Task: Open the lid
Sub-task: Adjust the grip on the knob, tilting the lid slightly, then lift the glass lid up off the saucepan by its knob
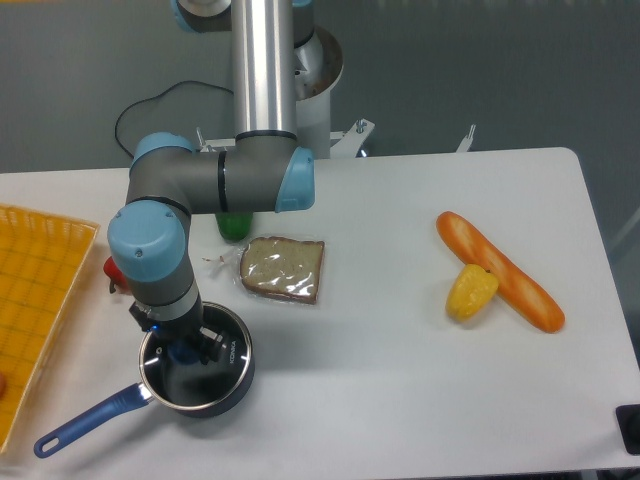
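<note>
One saucepan [205,385], one lid [190,375], one bread slice [284,268], one baguette [498,270], one tray [35,300]

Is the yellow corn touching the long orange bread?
Yes, the yellow corn lies right against the left side of the long orange bread, with no gap between them.
</note>
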